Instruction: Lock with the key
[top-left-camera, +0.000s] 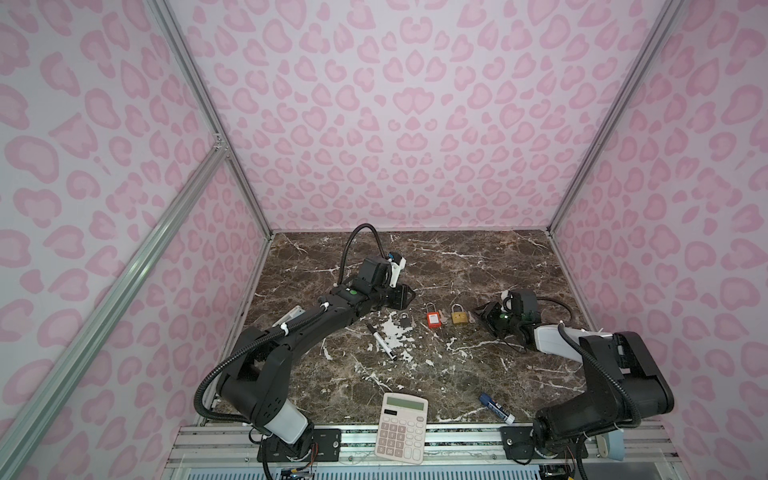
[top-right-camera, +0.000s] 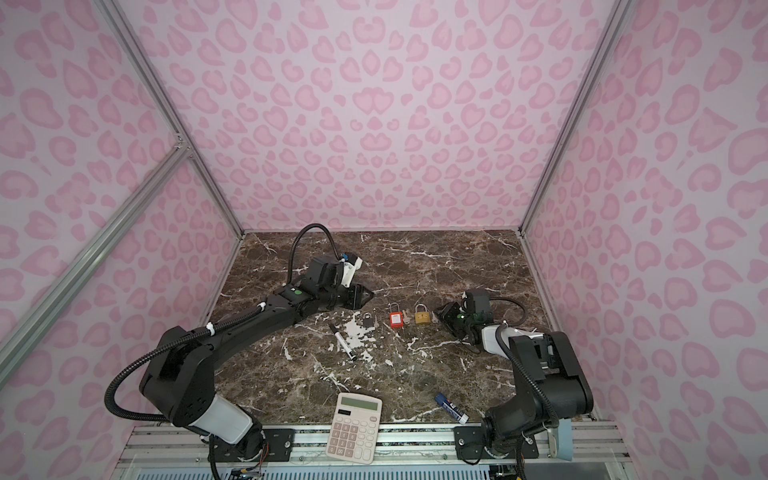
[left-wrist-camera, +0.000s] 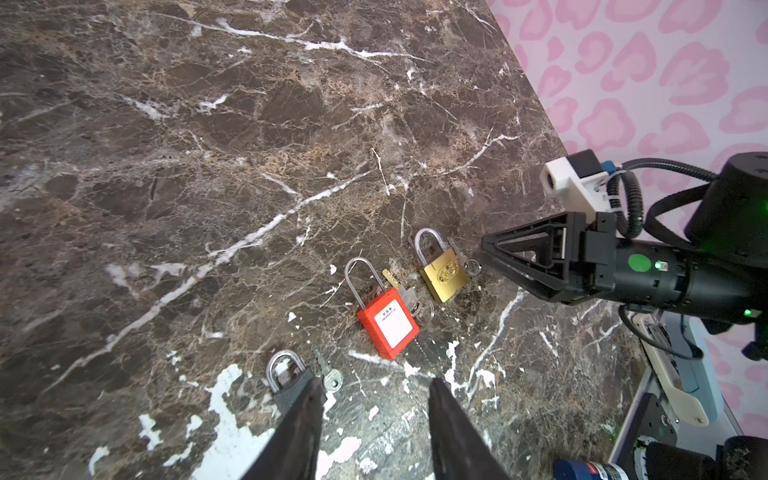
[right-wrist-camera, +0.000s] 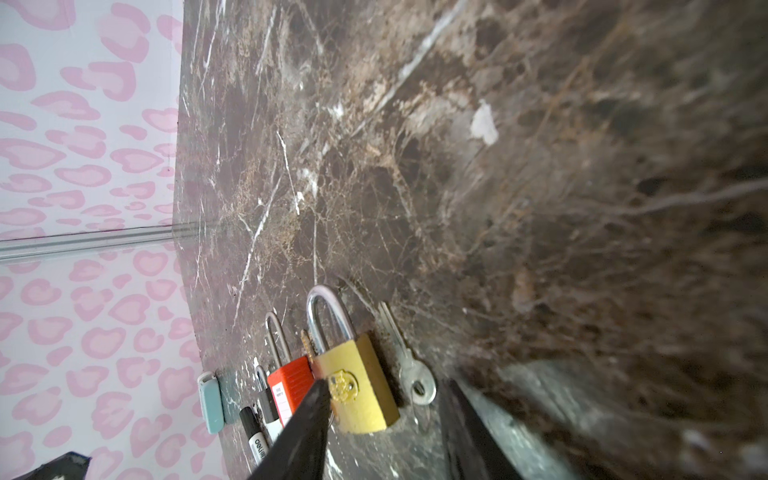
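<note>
- 3 padlocks in a row abt mid-frame in both top views: black lock (top-left-camera: 404, 321) on the left, red lock (top-left-camera: 433, 320) in the middle, brass lock (top-left-camera: 459, 318) on the right. All lie flat on the table (top-left-camera: 457, 266), shackles toward the back wall, w/ small gaps between them.
- Each lock has a key lying just right of it. The brass one's key (right-wrist-camera: 411, 370) is loose on the marble, not in the lock.
- right gripper (right-wrist-camera: 386, 384): jaws apart, nothing held. It's low, right of the brass lock in the top views. In its wrist view the lock body + key sit between the finger tips. One finger overlaps the lock's corner, can't tell if it's touching.
- left gripper (left-wrist-camera: 374, 384): also spread and empty, just above the black lock in the top-view frame. In its wrist view one finger covers part of that lock.
- Room: the back half of the table is bare up to the wall edge.
- Tight spot: the right arm + cable fill most of the strip to the right table edge.
- Front: marker (top-left-camera: 382, 341) lies diagonal, lower left of the black lock.
- calc (top-left-camera: 402, 428) hangs over the front edge onto the rail (top-left-camera: 457, 440).
- glue stick (top-left-camera: 496, 409) sits right at the front edge, lower right.
</note>
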